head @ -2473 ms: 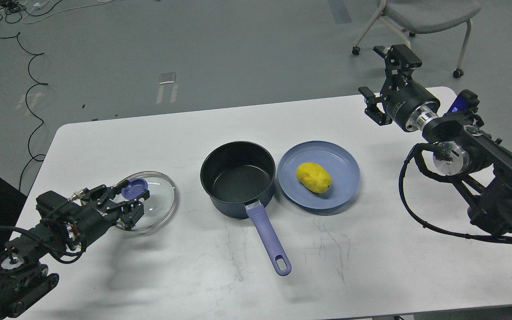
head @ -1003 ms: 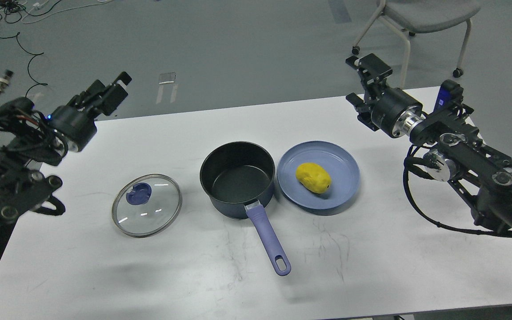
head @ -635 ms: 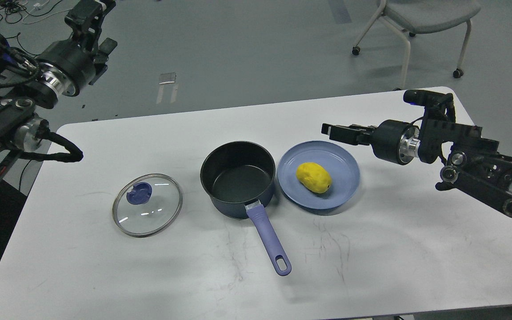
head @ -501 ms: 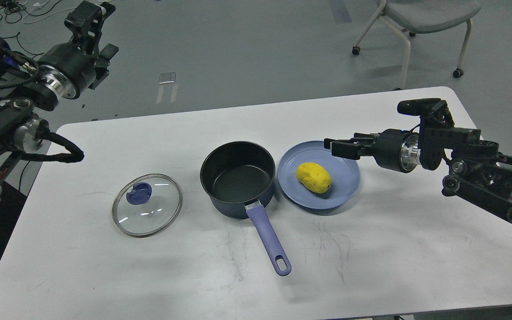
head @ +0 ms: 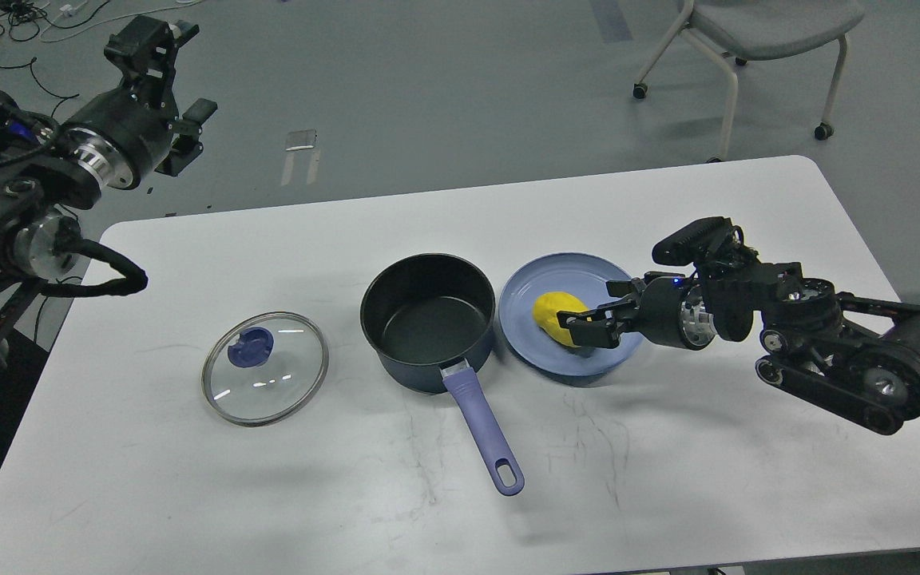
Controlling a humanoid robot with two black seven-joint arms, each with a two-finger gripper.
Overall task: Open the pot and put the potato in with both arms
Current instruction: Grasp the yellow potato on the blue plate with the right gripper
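R hand [head: 588,323] open round potato [head: 552,310] on plate [head: 580,363]; pot [head: 428,319] beside; L hand [head: 164,88] open.

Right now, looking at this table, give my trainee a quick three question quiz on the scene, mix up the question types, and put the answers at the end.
1. True or false: the lid sits on the pot.
2. Multiple choice: the potato lies on A) the bare table, B) the plate, C) the pot's floor.
3. Fill in: the gripper at the potato is the ____ one.

Key
1. False. The lid lies flat on the table, left of the open, empty pot.
2. B.
3. Right. The right gripper has fingers on either side of the potato; whether they touch it cannot be told. The left gripper is raised beyond the table's far left corner.
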